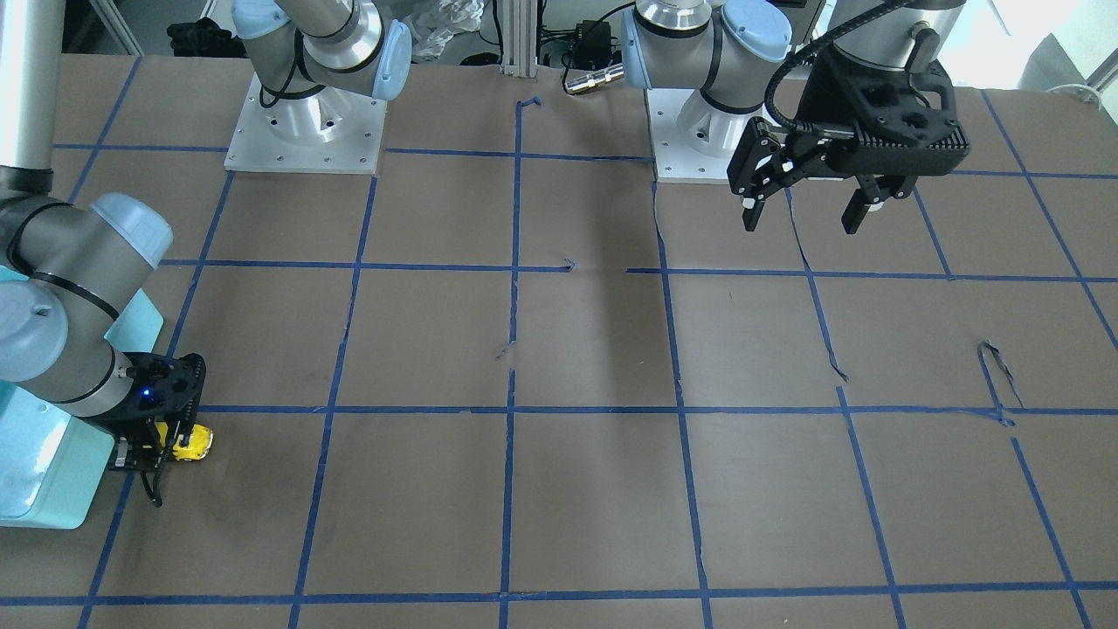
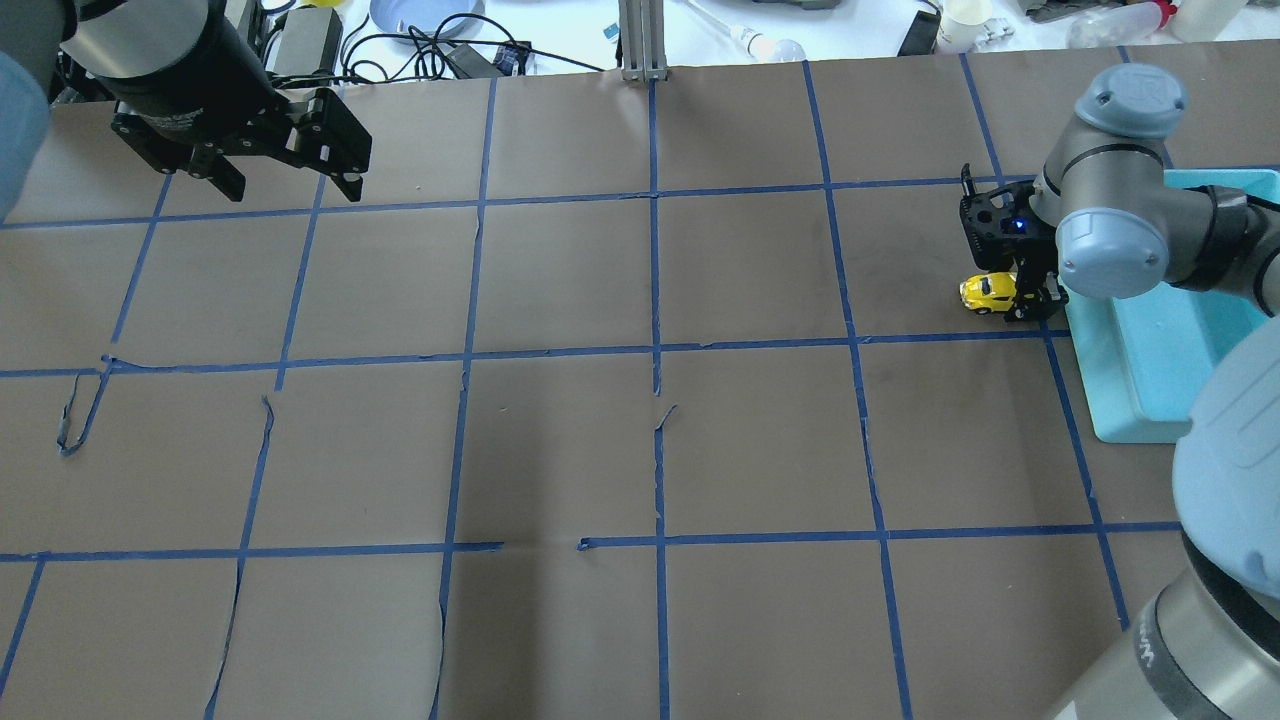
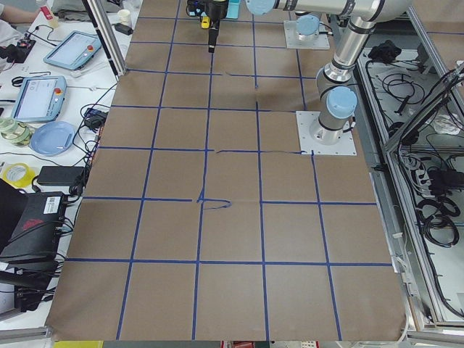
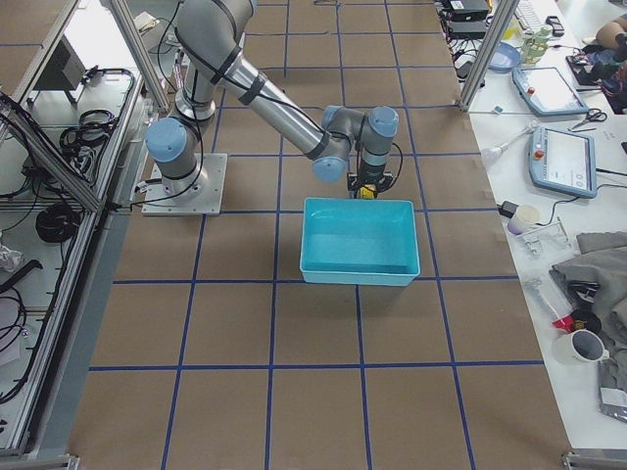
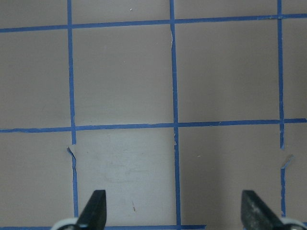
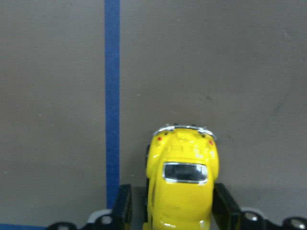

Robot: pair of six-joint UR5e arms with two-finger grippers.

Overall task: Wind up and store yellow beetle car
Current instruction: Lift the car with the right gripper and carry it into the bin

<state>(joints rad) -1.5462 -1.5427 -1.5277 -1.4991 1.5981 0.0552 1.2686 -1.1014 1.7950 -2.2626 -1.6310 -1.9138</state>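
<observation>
Brown paper table w/ blue tape grid [image 2: 640, 450]: beside turquoise plastic bin [image 2: 1170, 350], right gripper [image 2: 1025, 300] closes around tiny glossy yellow beetle car [image 2: 988, 292] at table level; left gripper [image 2: 290, 182] hangs open, well apart. Wind-up prob. in hand; of 2 steps, storing not yet done.

The overhead view looks forward and down over the table [image 2: 640, 450]; the front view faces back from the opposite side, steeply (left and right swap). Two end views look along the table from afar. Both wrist views look straight down, the right very near the car [image 6: 182, 206], which overhead, front and right-end views share.
</observation>
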